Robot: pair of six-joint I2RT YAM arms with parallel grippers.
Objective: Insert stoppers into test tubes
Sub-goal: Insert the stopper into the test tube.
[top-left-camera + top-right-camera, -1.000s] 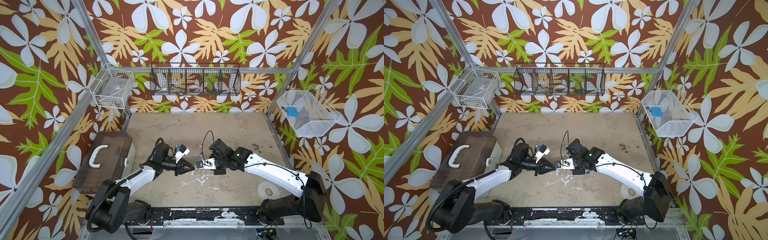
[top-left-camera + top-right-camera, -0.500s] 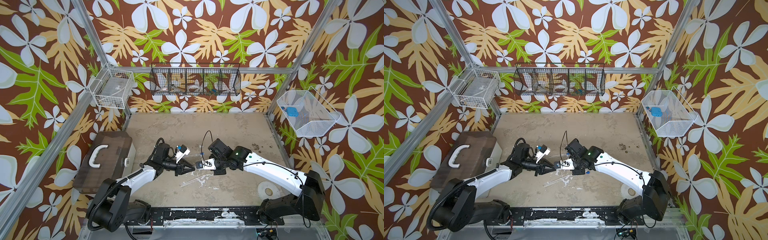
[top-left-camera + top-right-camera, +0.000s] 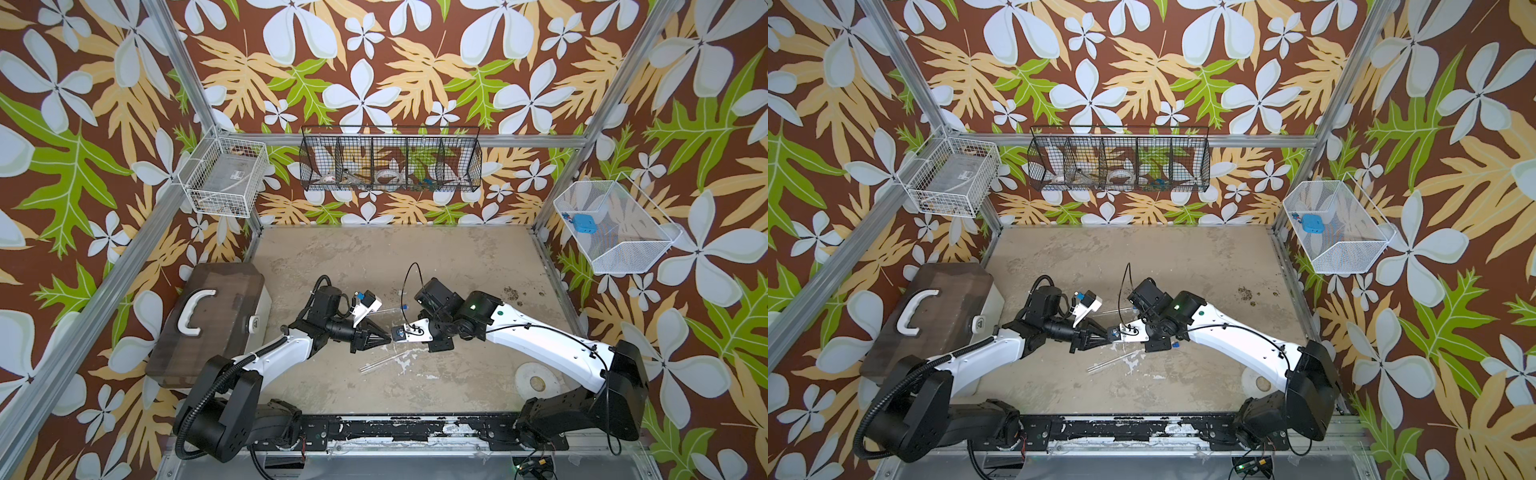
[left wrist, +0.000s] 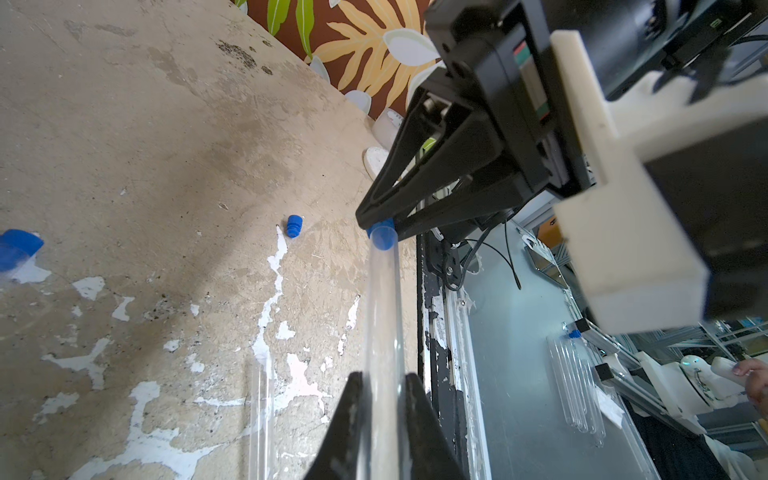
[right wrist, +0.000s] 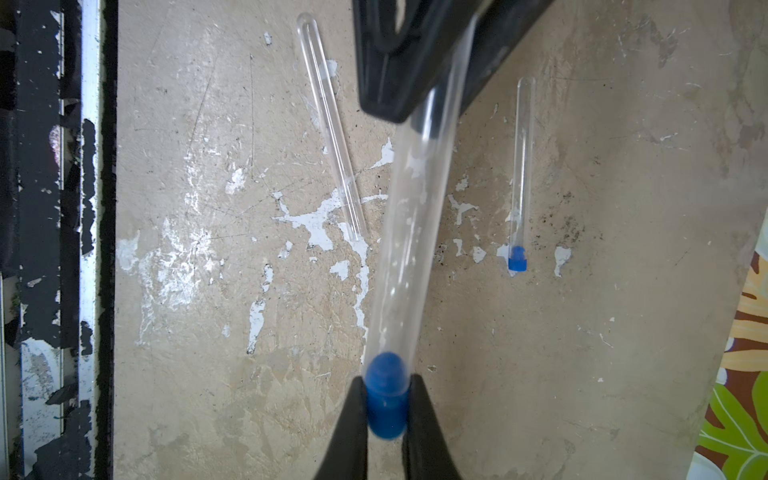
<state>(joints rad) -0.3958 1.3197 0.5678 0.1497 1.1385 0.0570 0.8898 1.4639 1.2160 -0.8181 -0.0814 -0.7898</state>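
Note:
My left gripper (image 4: 382, 376) is shut on a clear test tube (image 4: 380, 311), held low over the table. The right gripper (image 5: 386, 380) is shut on a bright-blue stopper (image 5: 386, 399), whose rounded end sits inside that tube's mouth. In both top views the two grippers meet tip to tip at mid-table, left (image 3: 384, 338) and right (image 3: 395, 333). An open test tube (image 5: 332, 133) lies on the table beside them. Another tube (image 5: 521, 166) lies there with a stopper (image 5: 517, 259) in its end. A loose stopper (image 4: 294, 225) lies on the table.
A brown case (image 3: 208, 320) with a white handle stands at the left. A white disc (image 3: 536, 380) lies near the right arm's base. The black front rail (image 3: 395, 428) borders the table. Wire baskets hang on the walls; the right one holds a light-blue square object (image 3: 584, 222).
The right arm has edged slightly towards the left gripper. Both grips are unchanged and the tubes on the table have not moved.

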